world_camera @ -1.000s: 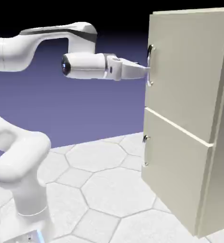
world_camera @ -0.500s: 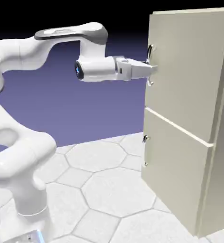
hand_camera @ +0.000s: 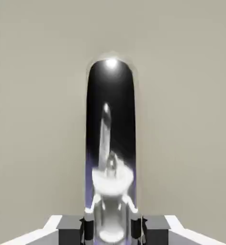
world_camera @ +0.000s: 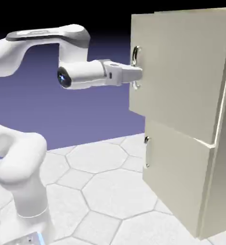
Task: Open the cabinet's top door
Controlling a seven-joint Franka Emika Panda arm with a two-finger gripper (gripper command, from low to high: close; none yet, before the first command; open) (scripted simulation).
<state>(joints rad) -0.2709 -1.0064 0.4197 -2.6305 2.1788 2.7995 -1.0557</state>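
The gripper (world_camera: pixel 136 72) is clamped on the silver bar handle (hand_camera: pixel 110 143) of the top door (world_camera: pixel 182 72), swung ajar from the cabinet (world_camera: pixel 225 143). Open floor lies at 7 o'clock. The cabinet's right side is cropped.

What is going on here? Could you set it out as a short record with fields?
Setting: rendered scene, hexagon-tiled floor
Robot: white arm, reaching right
Hand: shut on the handle
Hand view: silver handle between the fingertips
Top door: partly open, standing out from the cabinet
Lower door: closed, untouched
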